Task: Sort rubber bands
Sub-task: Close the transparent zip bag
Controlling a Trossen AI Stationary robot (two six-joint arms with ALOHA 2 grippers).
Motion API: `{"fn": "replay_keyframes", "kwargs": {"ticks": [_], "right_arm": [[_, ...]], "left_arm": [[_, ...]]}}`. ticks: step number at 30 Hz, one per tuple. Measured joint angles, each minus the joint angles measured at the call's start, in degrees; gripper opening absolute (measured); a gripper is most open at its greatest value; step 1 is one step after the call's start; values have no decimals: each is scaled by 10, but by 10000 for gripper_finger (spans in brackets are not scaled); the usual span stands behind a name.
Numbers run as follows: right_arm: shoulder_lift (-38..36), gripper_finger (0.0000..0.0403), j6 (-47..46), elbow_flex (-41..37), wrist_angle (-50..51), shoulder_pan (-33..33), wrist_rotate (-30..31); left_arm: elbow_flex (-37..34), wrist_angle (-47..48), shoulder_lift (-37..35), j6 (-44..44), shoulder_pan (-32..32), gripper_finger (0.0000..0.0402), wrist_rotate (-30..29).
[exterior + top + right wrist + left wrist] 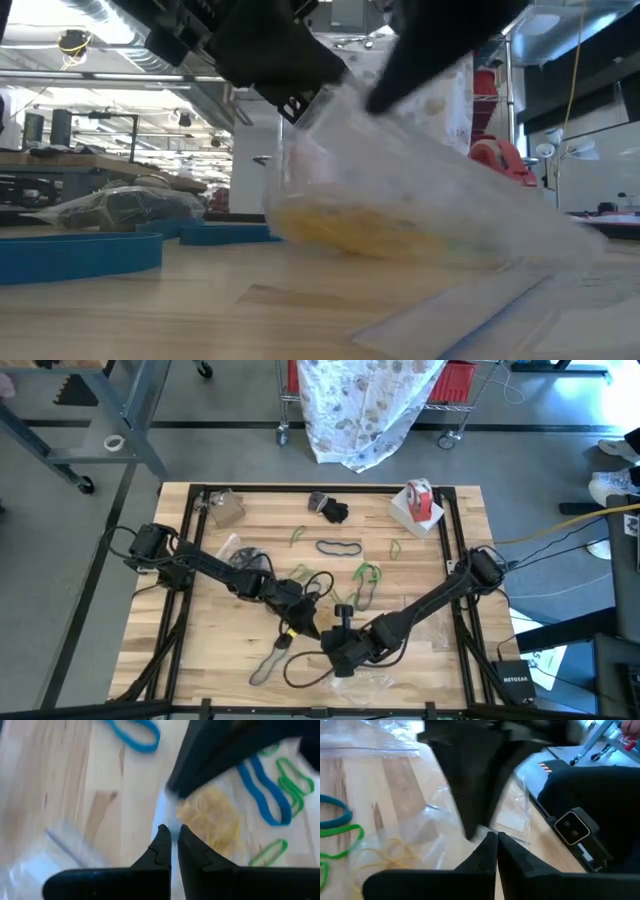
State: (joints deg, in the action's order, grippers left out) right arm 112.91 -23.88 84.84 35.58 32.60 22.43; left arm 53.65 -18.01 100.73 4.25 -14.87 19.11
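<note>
The wooden table carries both arms, meeting near its front middle. A clear plastic bag, blurred in the low view, hangs between them; its edges are hard to trace. The left gripper has its fingers pressed together on the bag's rim, and the right gripper pinches it too. Tan rubber bands sit inside the bag; blue and green ones lie scattered mid-table

Both arms are matte black, built of slim jointed links with black cables looping off their bases. Each black two-finger gripper, left and right, ends in tapered fingers with notched inner edges on a broad dark crossbar.
</note>
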Motion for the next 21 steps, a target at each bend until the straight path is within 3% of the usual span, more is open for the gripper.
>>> {"fn": "replay_keyframes", "kwargs": {"ticks": [8,18,21], "right_arm": [[5,10,-61,-2,71,23,1],[5,10,-74,-2,47,23,11],[5,10,-79,-2,48,23,11]], "left_arm": [[0,9,-1,0,0,1,12],[0,8,-1,51,7,3,-27],[0,7,-1,61,1,21,-29]]}}
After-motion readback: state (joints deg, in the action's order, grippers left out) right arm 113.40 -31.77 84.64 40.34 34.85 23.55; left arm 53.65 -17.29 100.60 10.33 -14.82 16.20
